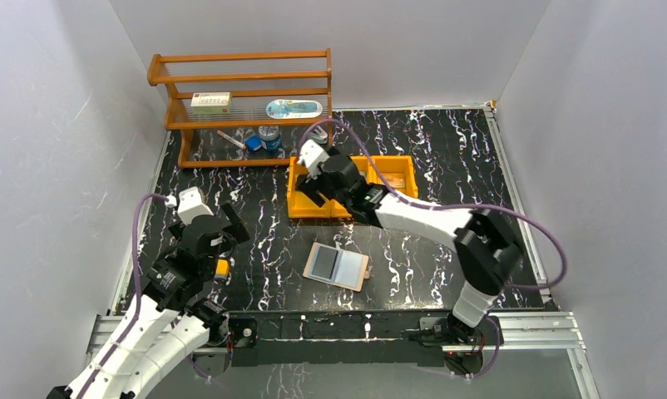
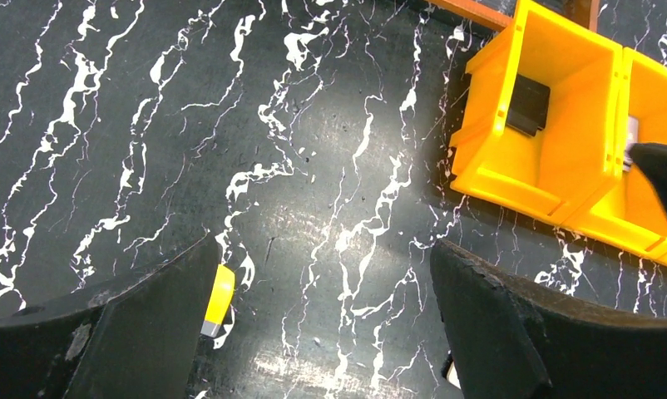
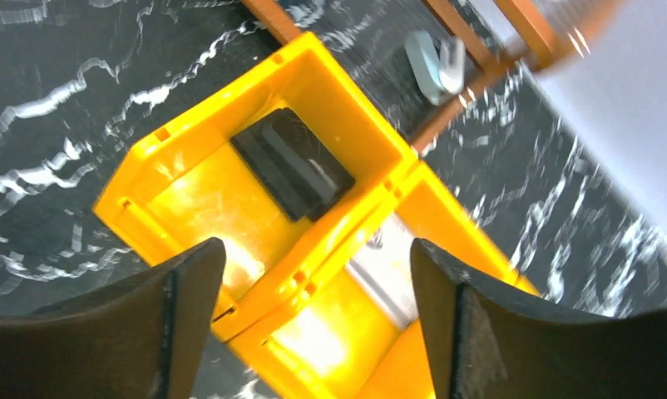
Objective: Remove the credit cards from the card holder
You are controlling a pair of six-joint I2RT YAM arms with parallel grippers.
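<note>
Tan folding card holder (image 1: 337,266) lies spread open near the desk's near edge, midway along. My right pincer (image 3: 313,258) gapes wide and empty over the orange plastic tray (image 3: 330,91), whose end compartment holds a flat black credit card (image 3: 293,164); my left pincer (image 2: 326,249) stands wide, empty.

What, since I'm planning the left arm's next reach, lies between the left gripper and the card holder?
Nothing visible does. From above, the open left gripper hovers to the left of the card holder, which lies spread open on the table, with only bare marbled surface between them.
</note>
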